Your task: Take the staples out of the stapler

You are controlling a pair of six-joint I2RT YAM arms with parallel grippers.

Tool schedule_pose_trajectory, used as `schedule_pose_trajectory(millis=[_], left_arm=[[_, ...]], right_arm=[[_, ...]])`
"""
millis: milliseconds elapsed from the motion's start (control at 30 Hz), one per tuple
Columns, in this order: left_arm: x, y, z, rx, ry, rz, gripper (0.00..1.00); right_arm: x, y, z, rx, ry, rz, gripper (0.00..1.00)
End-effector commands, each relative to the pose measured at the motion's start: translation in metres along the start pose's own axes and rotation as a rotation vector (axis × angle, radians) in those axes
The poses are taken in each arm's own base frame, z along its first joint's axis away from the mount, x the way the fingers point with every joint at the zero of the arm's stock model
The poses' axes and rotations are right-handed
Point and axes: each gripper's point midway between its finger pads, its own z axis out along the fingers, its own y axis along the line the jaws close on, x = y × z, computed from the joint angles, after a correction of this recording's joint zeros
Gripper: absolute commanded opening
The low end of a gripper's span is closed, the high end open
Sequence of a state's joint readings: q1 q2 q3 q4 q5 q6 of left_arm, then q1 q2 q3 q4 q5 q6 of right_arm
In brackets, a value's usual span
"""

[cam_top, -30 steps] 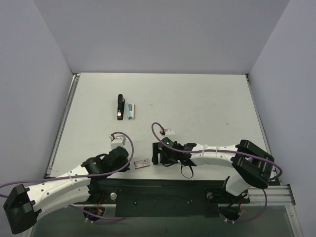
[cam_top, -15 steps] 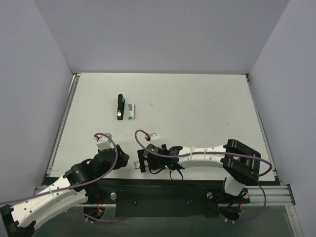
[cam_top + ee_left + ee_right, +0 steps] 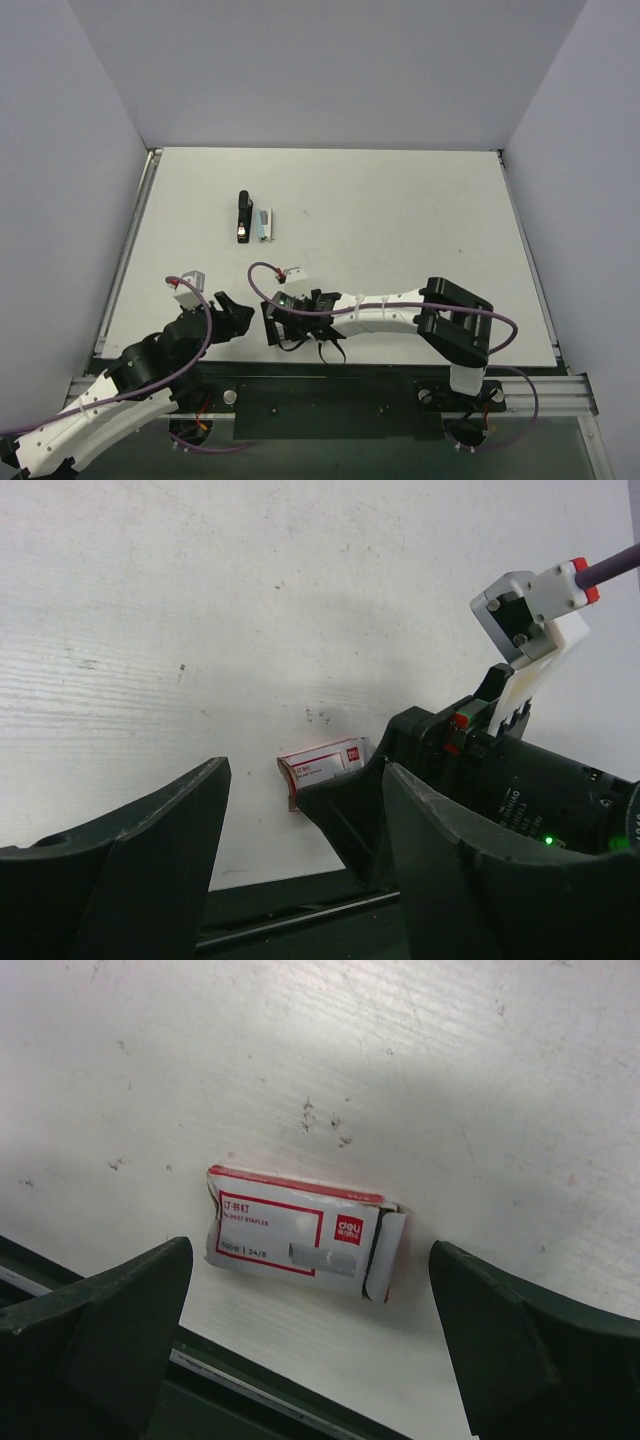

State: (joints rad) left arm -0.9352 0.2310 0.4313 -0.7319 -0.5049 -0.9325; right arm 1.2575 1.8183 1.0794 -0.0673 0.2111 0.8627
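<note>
Between the right gripper's (image 3: 310, 1330) wide-spread jaws lies the red-and-white box (image 3: 300, 1235), end flap open, on the table (image 3: 400, 220) by its near edge. The left gripper (image 3: 300, 870), jaws also apart and empty, looks on from beside it. Both have just opened while the arms slid left. The stapler (image 3: 242, 217) lies well apart, beside a teal piece (image 3: 263, 226), so neither hand is on it. The box reads "deli" and "STAPLES"; the finer print is illegible.

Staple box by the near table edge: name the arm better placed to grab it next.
Right, probably. The right end effector is open with the staple box centred between its fingers; the left end effector sits off to one side, the box partly blocked from it.
</note>
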Motion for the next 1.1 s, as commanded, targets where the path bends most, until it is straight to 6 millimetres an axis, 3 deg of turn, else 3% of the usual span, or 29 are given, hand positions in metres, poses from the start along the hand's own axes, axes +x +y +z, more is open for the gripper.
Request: schedule_pose_trajectory(millis=[0,233,700,1067], left_arm=[[-0.019,-0.01,-0.01,0.032,-0.048,-0.03,0.73],[-0.015,-0.01,-0.009,0.032,-0.034,-0.019,0.73],[-0.019,-0.012,-0.013,0.056,-0.047,-0.033,0.74],[-0.019,-0.009,-0.012,0.038,-0.051,-0.038,0.75]], right_arm=[[-0.005,0.0,0.004,0.054,-0.01,-0.007,1.0],[0.002,0.006,0.012,0.076,0.019,-0.03,1.0],[0.022,-0.006,0.017,0.2,0.036,-0.106,0.99],[0.03,-0.015,0.024,0.244,0.051,-0.135,0.9]])
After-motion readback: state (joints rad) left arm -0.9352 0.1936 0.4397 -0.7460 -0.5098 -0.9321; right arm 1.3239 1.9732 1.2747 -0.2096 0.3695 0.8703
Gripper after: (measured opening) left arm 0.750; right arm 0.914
